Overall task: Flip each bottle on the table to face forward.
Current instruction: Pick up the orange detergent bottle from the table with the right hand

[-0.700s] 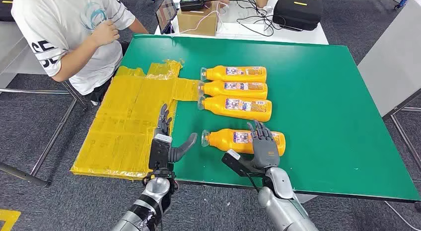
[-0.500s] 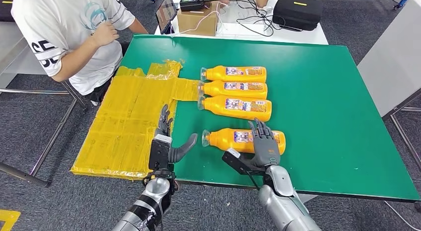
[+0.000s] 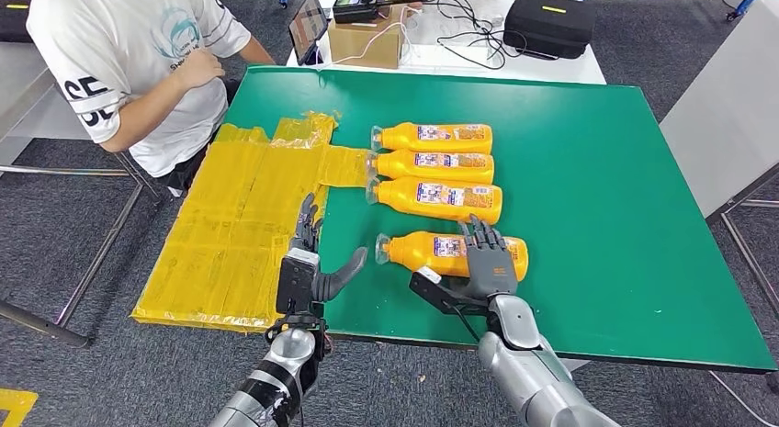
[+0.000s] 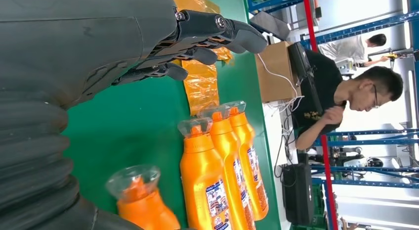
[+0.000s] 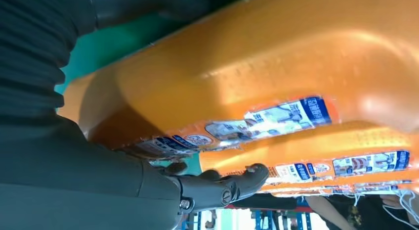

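Note:
Four orange bottles lie on their sides on the green table [image 3: 597,170], caps pointing left. Three lie side by side: the far bottle [image 3: 432,136], the middle bottle [image 3: 432,165] and the third bottle [image 3: 436,199]. The nearest bottle [image 3: 423,251] lies apart, by the front edge, label up. My right hand [image 3: 485,264] lies over its base end, fingers spread across the top and thumb on the near side. The right wrist view has this bottle [image 5: 247,67] close against the palm. My left hand [image 3: 308,266] hovers open left of its cap [image 4: 133,183], touching nothing.
A patch of yellow tape [image 3: 239,225] covers the table's left part. A person [image 3: 138,60] sits at the back left corner. Behind the table stand a cardboard box [image 3: 366,37], a tablet [image 3: 308,23] and a black case [image 3: 549,18]. A white table [image 3: 726,106] stands at the right.
My right hand has come down onto the nearest bottle, and the bottle has shifted slightly away from the front edge. The left hand has stayed put.

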Tool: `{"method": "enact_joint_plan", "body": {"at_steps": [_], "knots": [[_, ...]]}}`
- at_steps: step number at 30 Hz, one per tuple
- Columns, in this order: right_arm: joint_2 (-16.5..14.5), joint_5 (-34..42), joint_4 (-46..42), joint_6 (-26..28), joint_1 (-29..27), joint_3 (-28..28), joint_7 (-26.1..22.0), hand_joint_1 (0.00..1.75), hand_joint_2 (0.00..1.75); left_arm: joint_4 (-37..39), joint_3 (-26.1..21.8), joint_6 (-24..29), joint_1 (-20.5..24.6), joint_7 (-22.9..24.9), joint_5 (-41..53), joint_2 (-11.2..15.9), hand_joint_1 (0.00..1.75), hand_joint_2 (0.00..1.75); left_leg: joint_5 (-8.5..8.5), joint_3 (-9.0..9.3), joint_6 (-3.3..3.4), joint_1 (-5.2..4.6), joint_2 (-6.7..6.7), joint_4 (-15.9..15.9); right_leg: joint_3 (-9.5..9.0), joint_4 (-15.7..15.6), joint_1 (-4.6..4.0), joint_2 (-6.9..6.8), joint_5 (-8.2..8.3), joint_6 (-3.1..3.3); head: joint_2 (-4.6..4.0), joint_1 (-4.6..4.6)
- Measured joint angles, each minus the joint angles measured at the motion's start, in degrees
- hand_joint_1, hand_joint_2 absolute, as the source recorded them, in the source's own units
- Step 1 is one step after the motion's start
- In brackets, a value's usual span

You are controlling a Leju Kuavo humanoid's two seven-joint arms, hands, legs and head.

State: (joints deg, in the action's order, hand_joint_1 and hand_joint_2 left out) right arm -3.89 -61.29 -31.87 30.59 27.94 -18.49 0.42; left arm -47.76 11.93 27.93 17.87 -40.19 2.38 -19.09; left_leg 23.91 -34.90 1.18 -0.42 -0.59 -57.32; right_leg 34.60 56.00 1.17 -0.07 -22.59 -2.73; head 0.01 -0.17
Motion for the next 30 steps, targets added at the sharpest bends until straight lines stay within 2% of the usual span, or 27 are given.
{"method": "enact_joint_plan", "body": {"at_steps": [4,9,20,25,30], "knots": [[0.0,-0.1,0.8,-1.6,0.9,-0.1,0.0,1.67,1.75,0.0,-0.2,-0.6,0.0,0.0,0.0,0.0,0.0,1.75,-0.01,0.06,0.02,0.0,-0.02,0.0,-0.07,0.0,0.0,0.0,0.0,0.0,0.0,0.01],[0.0,0.1,1.4,-3.6,2.1,-0.2,-0.2,1.75,1.75,0.0,-0.3,-1.5,0.0,0.0,-0.1,0.0,0.0,1.75,-0.01,0.11,0.02,0.0,-0.01,0.0,-0.11,0.0,0.0,0.0,0.0,0.0,0.0,0.01],[0.0,1.0,2.4,-8.0,4.0,-0.2,-1.0,1.75,1.75,0.5,-1.0,-3.0,0.2,0.0,-0.1,0.0,0.0,1.75,0.01,0.34,0.01,0.0,0.02,0.0,-0.31,0.0,-0.01,0.01,-0.01,0.0,0.01,0.0],[0.3,5.6,2.5,-13.3,5.3,-0.2,-6.0,1.75,1.75,0.8,-1.2,-2.8,0.3,0.0,0.5,0.0,0.0,1.75,0.08,0.61,0.03,0.0,0.22,0.0,-0.52,0.0,-0.01,0.13,0.0,0.0,0.01,0.03],[-0.7,12.1,2.4,-12.5,5.6,0.4,-12.4,1.75,1.75,1.3,-1.6,-1.5,0.9,0.0,1.6,0.2,0.0,1.75,0.12,0.7,0.0,0.02,0.4,0.0,-0.5,0.0,-0.04,0.38,0.1,0.14,0.0,0.01]]}}
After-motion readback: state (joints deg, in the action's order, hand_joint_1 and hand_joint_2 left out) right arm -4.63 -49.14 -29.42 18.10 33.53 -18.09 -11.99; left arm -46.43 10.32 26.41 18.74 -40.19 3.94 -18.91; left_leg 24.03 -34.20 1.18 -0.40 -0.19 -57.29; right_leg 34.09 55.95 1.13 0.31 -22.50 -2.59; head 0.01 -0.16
